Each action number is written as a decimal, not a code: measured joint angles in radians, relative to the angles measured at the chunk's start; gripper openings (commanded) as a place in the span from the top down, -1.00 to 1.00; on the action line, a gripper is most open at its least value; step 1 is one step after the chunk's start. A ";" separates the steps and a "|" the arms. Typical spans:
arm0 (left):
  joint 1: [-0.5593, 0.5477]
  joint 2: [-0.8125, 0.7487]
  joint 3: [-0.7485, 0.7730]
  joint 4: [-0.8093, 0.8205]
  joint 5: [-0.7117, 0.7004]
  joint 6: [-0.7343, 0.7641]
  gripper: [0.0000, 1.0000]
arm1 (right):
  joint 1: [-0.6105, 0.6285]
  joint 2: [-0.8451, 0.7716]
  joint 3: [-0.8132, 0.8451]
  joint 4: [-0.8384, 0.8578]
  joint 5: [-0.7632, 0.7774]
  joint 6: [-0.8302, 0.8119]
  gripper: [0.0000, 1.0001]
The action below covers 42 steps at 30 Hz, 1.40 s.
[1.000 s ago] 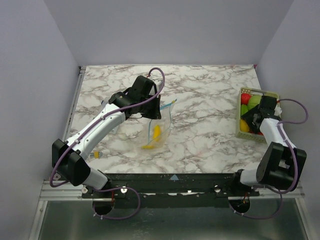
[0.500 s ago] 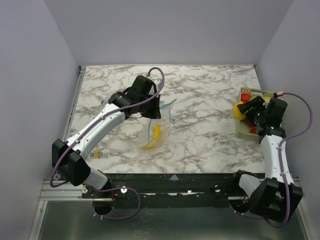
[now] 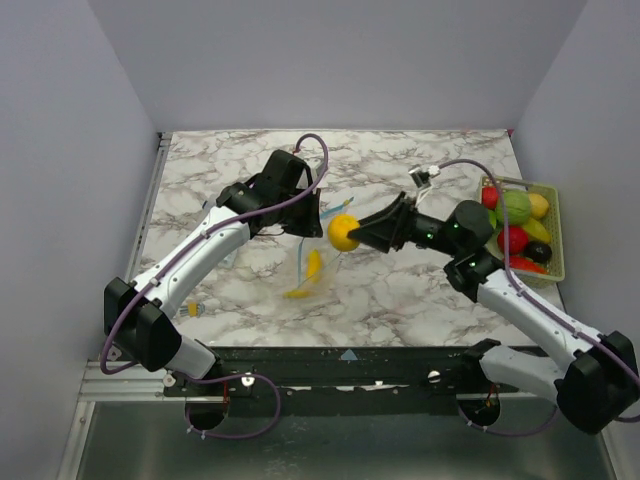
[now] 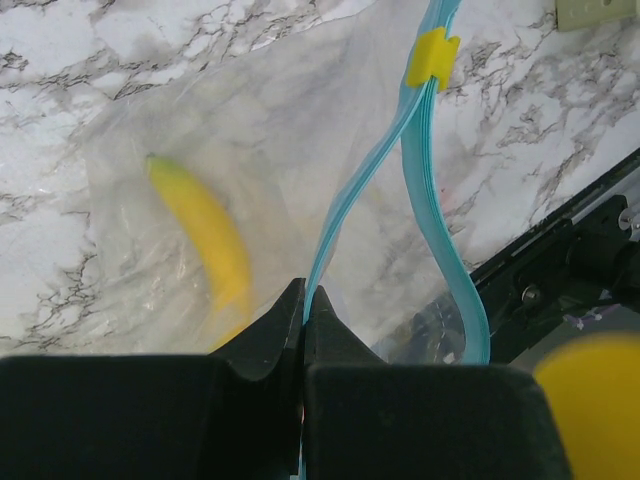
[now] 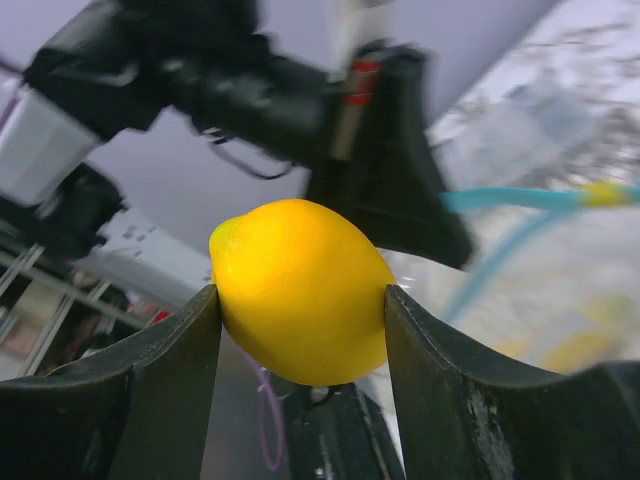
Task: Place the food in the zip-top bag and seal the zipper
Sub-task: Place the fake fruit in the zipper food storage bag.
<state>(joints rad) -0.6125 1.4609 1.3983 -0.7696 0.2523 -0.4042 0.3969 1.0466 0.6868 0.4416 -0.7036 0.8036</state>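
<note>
While the left gripper [image 4: 305, 300] has its flat black jaws closed together on one lip of the zipper [image 4: 420, 150], the right gripper [image 5: 300, 300] is clamped on a lemon [image 5: 300, 290], one dark, scuffed finger on each side of it. The lemon is smooth, glossy, egg-shaped plastic with a small nub at one end. In the top view it hangs above the marble just beside the raised mouth of the zip-top bag [image 3: 320, 262].

The bag is thin, clear, crinkled film, soft enough to sag away from the pinched edge and lie across the table [image 3: 420, 170], a white slab veined in grey and brown. Its zipper is a narrow teal-blue ribbed strip. The two lips part near the left gripper and meet again at a small square yellow slider [image 4: 433, 57], so the mouth stands open in a long slit.

Inside the bag lies a curved, glossy yellow banana [image 4: 205, 235], blurred behind the film. A second yellow piece shows lower in the bag in the top view, its shape too small to tell.

At the table's right edge sits a yellow-green mesh basket [image 3: 557, 240], rectangular with open lattice walls. It holds rounded glossy toys packed together: a green one [image 3: 515, 207], a small yellow one [image 3: 539, 205], a red one [image 3: 512, 238] and a dark one [image 3: 538, 252].
</note>
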 measured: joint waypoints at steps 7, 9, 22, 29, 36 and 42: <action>0.006 0.000 0.000 0.005 0.012 0.000 1.00 | 0.285 0.109 0.009 0.312 0.048 0.016 0.99; 0.008 0.000 -0.002 0.007 0.014 0.000 1.00 | 0.289 0.127 -0.027 0.405 0.078 0.024 0.99; 0.016 0.000 -0.008 0.021 0.019 0.003 1.00 | 0.291 0.109 -0.139 0.486 0.248 -0.014 -0.11; 0.021 0.000 -0.014 0.023 0.033 0.003 1.00 | 0.291 0.092 -0.132 0.396 0.329 -0.057 -0.54; 0.021 0.000 -0.015 0.027 0.047 0.003 1.00 | 0.291 0.091 -0.114 0.305 0.360 -0.090 -0.58; 0.023 0.000 -0.015 0.027 0.052 0.003 1.00 | 0.291 0.050 -0.093 0.215 0.402 -0.125 -0.57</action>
<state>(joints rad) -0.5900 1.4609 1.3830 -0.7425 0.3042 -0.4015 0.6880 1.0962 0.5938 0.6567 -0.3016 0.6785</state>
